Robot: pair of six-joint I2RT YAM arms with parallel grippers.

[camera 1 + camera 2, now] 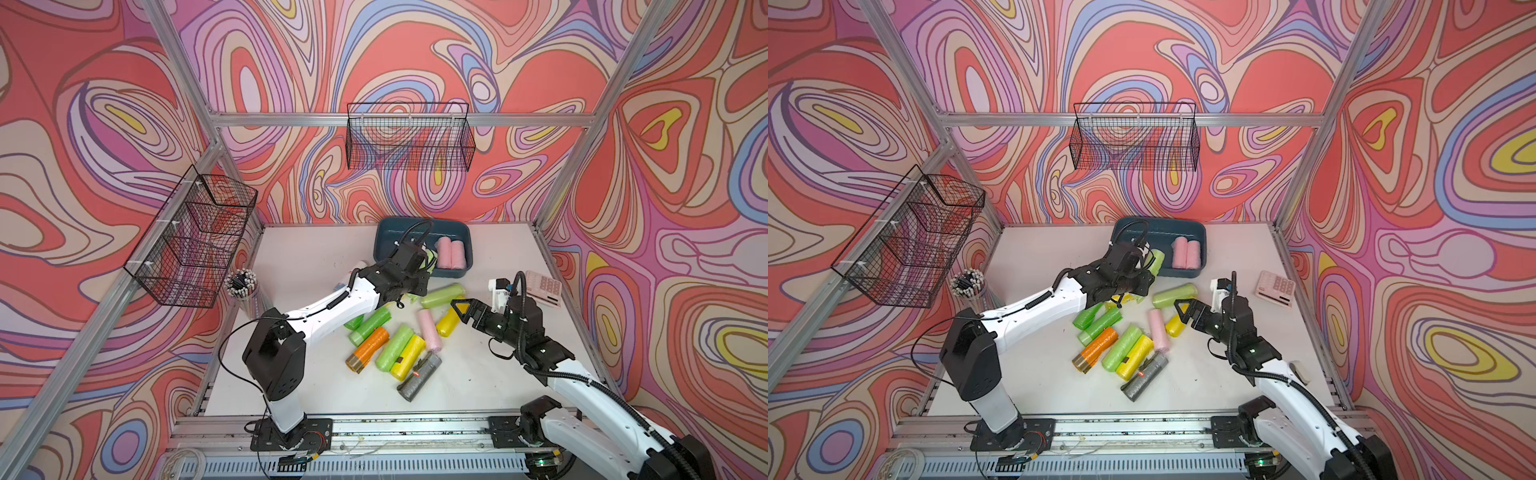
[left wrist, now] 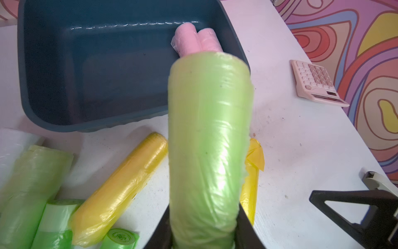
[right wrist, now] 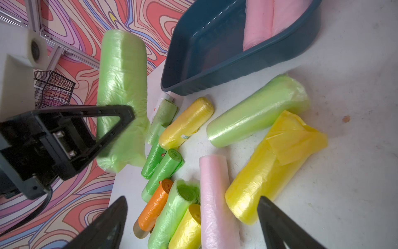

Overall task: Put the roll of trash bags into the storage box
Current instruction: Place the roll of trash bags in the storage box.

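Carrying the light green roll [image 2: 209, 129], clenched in left gripper [image 2: 204, 232], over near rim of storage box [image 2: 20, 64]; right gripper [image 3: 191, 204] wide, empty. Next: advance above bare box floor, then release

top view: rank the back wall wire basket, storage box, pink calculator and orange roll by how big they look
1. back wall wire basket
2. storage box
3. pink calculator and orange roll: too alike to rank. The roll looks longer, the calculator wider.
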